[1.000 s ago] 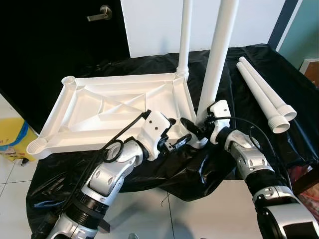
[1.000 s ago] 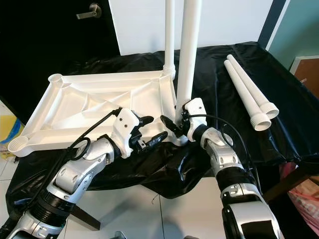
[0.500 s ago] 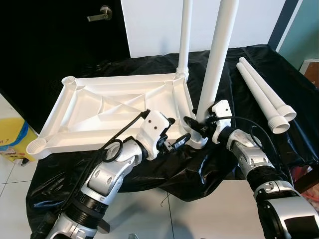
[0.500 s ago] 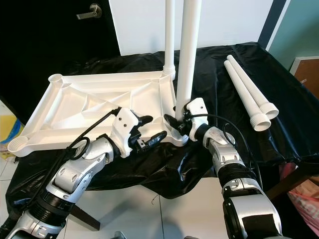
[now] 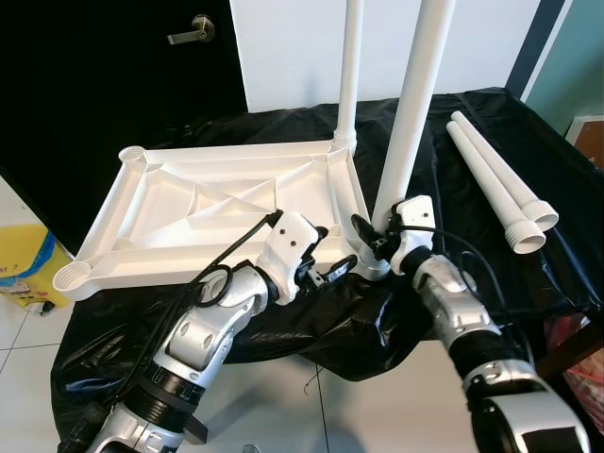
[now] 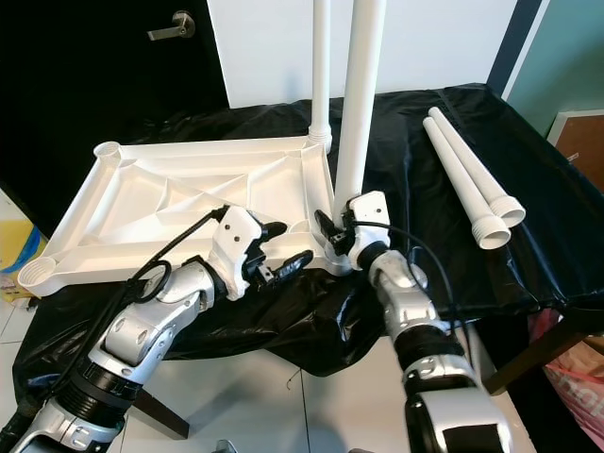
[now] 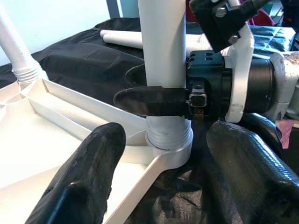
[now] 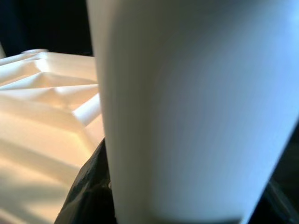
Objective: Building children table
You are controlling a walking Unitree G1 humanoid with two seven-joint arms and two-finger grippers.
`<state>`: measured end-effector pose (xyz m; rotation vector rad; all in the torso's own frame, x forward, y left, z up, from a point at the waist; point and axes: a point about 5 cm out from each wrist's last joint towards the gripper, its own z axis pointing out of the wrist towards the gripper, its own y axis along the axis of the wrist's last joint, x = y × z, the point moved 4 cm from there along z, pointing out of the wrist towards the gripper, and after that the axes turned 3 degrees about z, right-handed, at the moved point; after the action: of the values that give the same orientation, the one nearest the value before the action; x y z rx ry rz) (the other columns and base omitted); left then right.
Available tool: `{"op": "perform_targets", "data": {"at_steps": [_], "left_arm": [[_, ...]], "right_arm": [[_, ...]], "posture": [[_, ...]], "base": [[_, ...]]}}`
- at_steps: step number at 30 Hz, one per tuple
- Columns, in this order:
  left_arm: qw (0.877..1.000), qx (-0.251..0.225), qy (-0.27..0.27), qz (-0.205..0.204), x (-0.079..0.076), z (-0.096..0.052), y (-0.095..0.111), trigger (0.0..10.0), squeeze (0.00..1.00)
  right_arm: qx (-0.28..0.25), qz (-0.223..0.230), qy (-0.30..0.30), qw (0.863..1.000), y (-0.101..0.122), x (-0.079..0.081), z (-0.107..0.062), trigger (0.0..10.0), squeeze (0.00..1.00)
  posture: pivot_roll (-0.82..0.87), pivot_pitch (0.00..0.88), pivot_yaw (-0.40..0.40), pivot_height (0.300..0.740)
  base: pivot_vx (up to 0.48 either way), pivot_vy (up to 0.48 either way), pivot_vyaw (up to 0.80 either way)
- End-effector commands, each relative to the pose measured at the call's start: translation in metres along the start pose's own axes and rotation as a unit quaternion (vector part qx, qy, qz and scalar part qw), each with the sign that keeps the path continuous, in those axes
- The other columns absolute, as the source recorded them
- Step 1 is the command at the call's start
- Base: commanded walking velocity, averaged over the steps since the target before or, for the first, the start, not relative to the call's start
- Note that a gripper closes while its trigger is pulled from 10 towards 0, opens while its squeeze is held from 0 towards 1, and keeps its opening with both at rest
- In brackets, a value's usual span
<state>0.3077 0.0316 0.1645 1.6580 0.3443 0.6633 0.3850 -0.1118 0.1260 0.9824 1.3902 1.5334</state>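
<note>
Nearest, the left gripper hovered at the near right corner of the upturned white tabletop, its two black fingers spread wide and holding nothing; in the left wrist view they stood on either side of the corner socket, apart from it. Just beyond, the right gripper had its fingers clamped on the near leg a little above its threaded collar, where the leg stood upright in that socket. One finger crossed the front of the leg; the other lay behind it, hidden. In the right wrist view the leg was a blurred white mass that covered most of what lay behind it.

The socket sat close to the front edge of the worktop, where the black plastic sheet hung over the edge in folds and hid the worktop's rim. Farther back, a second leg stood upright in the far right corner socket; the tops of both upright legs were cut off by the frame. The two left corner sockets stood open. To the right, well apart from the tabletop, two loose legs lay side by side on the sheet, with bare black sheet between them and the grippers.
</note>
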Motion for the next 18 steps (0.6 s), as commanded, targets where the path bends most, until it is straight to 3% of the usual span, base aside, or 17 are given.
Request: {"op": "perform_targets", "data": {"at_steps": [1, 6, 12, 18], "left_arm": [[1.0, 0.005, -0.027, 0.0, -0.004, -0.002, -0.004, 10.0, 0.0], [1.0, 0.009, -0.029, 0.001, -0.004, -0.001, -0.006, 10.0, 0.0], [1.0, 0.006, -0.028, 0.003, -0.002, -0.001, -0.004, 10.0, 0.0], [1.0, 0.006, -0.028, 0.003, -0.002, -0.001, -0.003, 10.0, 0.0]], "right_arm": [[0.046, 0.016, -0.032, 0.998, -0.024, -0.003, -0.009, 10.0, 0.0], [0.045, 0.014, -0.074, 0.996, -0.025, 0.001, -0.011, 10.0, 0.0], [0.046, 0.036, -0.21, 0.976, -0.028, -0.002, -0.021, 10.0, 0.0], [0.04, 0.045, -0.225, 0.973, -0.026, 0.005, -0.022, 10.0, 0.0]], "posture": [[-0.1, 0.0, 0.024, 0.74], [-0.09, 0.0, 0.028, 0.74], [-0.09, 0.0, 0.041, 0.74], [-0.09, 0.0, 0.045, 0.74]], "base": [[0.0, 0.0, 0.0], [0.0, 0.0, 0.0], [0.0, 0.0, 0.0], [0.0, 0.0, 0.0]]}}
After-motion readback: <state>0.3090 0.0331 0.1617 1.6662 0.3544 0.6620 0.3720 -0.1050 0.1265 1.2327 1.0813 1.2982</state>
